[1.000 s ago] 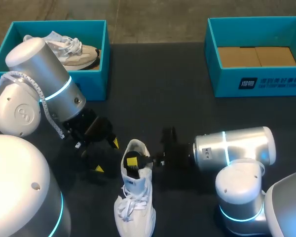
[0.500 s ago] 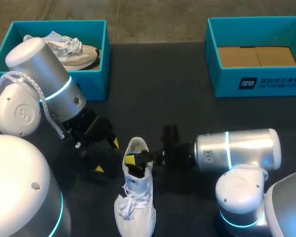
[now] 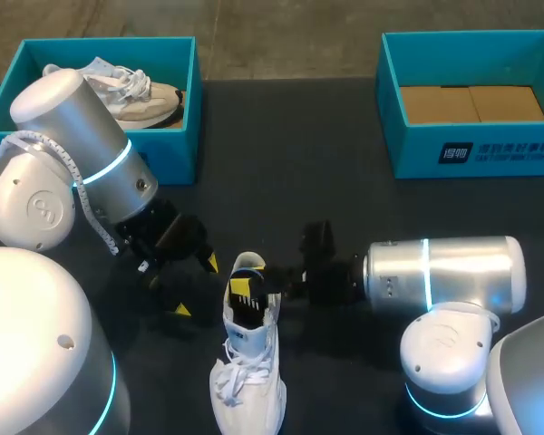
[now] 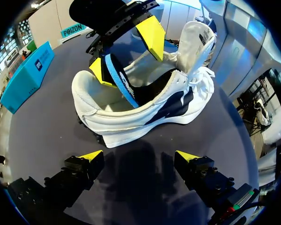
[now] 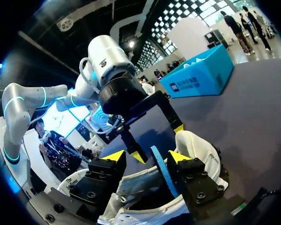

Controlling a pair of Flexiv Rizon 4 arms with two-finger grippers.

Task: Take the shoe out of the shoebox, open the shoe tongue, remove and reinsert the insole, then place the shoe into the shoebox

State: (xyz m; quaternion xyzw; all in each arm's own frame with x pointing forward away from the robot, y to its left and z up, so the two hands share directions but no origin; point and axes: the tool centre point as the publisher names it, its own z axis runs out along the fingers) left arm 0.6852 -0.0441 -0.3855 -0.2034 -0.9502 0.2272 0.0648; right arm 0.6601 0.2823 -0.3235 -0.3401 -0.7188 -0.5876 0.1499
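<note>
Dark tabletop [image 3: 281, 154] carries everything, and the white sneaker [image 3: 247, 381] lies at its near edge, about midway along, toe towards the robot and heel towards the far side. Its tongue [image 4: 196, 40] is folded back over the laces, so the mouth of the shoe is wide open. The blue-edged insole [image 4: 121, 80] stands up out of the heel on its edge, partly lifted from the footbed.

The right gripper [image 5: 146, 156] reaches in from the right side with its yellow tips at and above the rim of the heel opening. Its fingers [image 5: 178, 157] stand well apart. The insole sits between them against one finger, with a visible gap to the other, so I judge it caught against the finger, not pinched. That placement suits levering the insole out or working it back down.

The left gripper [image 4: 139, 155] hangs just beside the shoe's left flank, fingers spread wide and holding nothing. It looks placed to brace the shoe if it slides.

At the far left corner, a teal shoebox [image 3: 177, 109] holds another pale sneaker [image 3: 136, 91]. At the far right corner, a second teal shoebox [image 3: 471, 154] shows only its cardboard floor and probably awaits this shoe.
</note>
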